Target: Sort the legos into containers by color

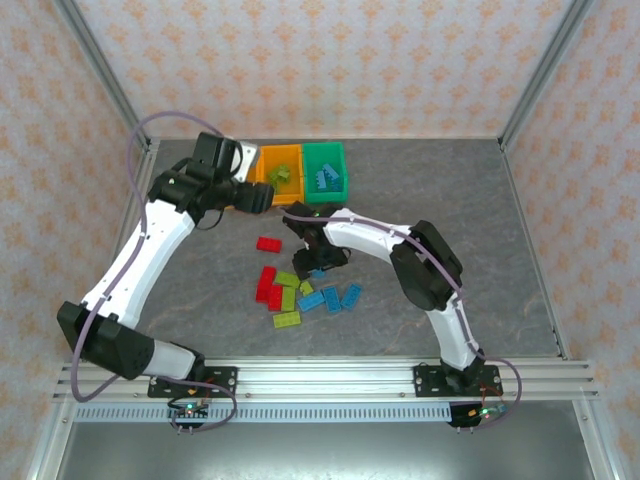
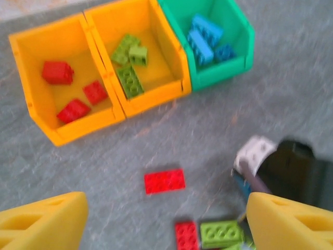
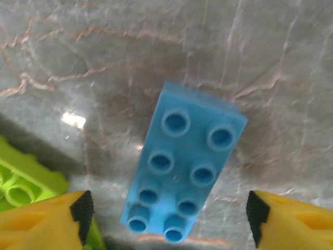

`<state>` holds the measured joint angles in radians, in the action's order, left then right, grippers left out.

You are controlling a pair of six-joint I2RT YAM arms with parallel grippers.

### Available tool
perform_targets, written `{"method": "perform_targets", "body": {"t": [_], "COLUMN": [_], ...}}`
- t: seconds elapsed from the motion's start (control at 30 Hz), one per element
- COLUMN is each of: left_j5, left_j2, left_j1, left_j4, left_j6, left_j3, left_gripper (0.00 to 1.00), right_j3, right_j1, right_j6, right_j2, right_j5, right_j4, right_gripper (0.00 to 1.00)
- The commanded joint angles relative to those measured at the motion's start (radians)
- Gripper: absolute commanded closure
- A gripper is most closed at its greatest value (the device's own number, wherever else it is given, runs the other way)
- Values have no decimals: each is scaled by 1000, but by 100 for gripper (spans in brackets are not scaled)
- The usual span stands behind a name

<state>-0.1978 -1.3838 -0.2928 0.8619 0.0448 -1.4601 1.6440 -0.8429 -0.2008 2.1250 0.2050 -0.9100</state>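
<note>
Your right claw [image 3: 169, 221] stood wide, with one light blue brick [image 3: 182, 166] lying flat on the table [image 3: 78, 62] between its fingertips and one lime brick [image 3: 26, 179] beside it. Your left claw [image 2: 166, 224] gaped empty, one red brick [image 2: 164, 181] ahead of it. Beyond stood three bins holding three bricks each: reds in the end orange bin [image 2: 31, 57], greens in the middle orange bin [image 2: 151, 101], blues in the green bin [image 2: 221, 75].
</note>
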Motion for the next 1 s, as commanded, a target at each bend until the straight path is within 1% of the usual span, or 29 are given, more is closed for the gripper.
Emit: {"method": "perform_targets", "body": {"t": [0.0, 0.1, 0.17, 0.23, 0.3, 0.37, 0.5, 0.6, 0.67, 0.73, 0.8, 0.9, 0.97], "left_j5": [-45, -68, -105, -148, -212, -269, -326, -339, -349, -329, -279, -215, -165], "left_j2": [71, 126, 160, 191, 220, 247, 265, 248, 231, 208, 189, 171, 174], "left_j1": [3, -11, -15, -26, -43, -63, -72, -74, -74, -74, -73, -72, -74], "left_j4": [-34, -31, -18, -3, 21, 39, 40, 17, -16, -43, -82, -129, -177], "left_j6": [117, 188, 247, 310, 378, 441, 494, 492, 462, 430, 378, 309, 235], "left_j3": [89, 153, 205, 256, 300, 341, 372, 355, 339, 316, 298, 267, 261], "left_gripper": [11, 9, 10, 10, 11, 12, 12, 12, 12, 12, 12, 11, 9], "right_j3": [32, 22, 0, -28, -63, -108, -142, -106, -57, 7, 74, 214, 339], "right_j1": [5, 11, 24, 43, 68, 97, 138, 156, 166, 180, 199, 242, 270], "right_j6": [6, -20, -40, -59, -85, -114, -135, -134, -124, -117, -119, -162, -182], "right_j2": [31, 31, 18, -1, -33, -80, -153, -191, -199, -189, -154, -63, 21], "right_j5": [-42, -36, -31, -19, -9, 15, 25, 17, -7, -40, -73, -106, -127], "right_j4": [-56, -44, -26, -8, 18, 62, 106, 136, 165, 194, 224, 218, 185], "right_gripper": [34, 48, 59, 68, 73, 75, 75, 75, 75, 75, 75, 75, 75]}}
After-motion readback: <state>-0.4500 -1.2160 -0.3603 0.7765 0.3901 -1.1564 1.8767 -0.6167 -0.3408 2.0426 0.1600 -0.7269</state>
